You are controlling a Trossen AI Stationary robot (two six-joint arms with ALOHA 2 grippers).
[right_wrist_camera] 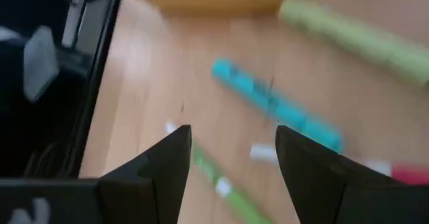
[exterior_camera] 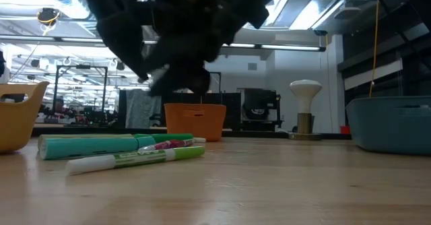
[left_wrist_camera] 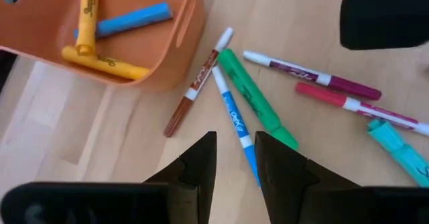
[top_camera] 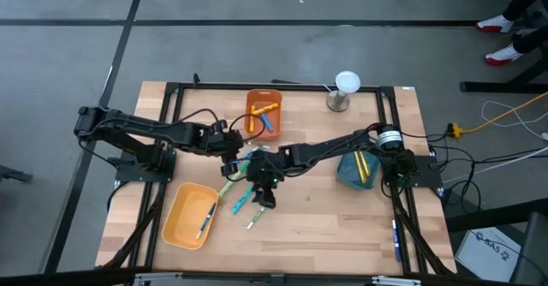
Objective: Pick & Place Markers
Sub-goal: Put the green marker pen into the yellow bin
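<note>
Several markers lie loose on the wood at mid-table. The left wrist view shows a blue one, a green one, a brown one, a maroon one, a pink one and a teal one. My left gripper hovers above them near the orange bin, open by a narrow gap, with the blue marker below that gap. My right gripper hangs open over a teal marker and a green one.
The orange bin at the far centre holds yellow, orange and blue markers. A yellow bin at the near left holds a blue one. A teal bin at the right holds yellow ones. A white-topped metal stand is at the far right.
</note>
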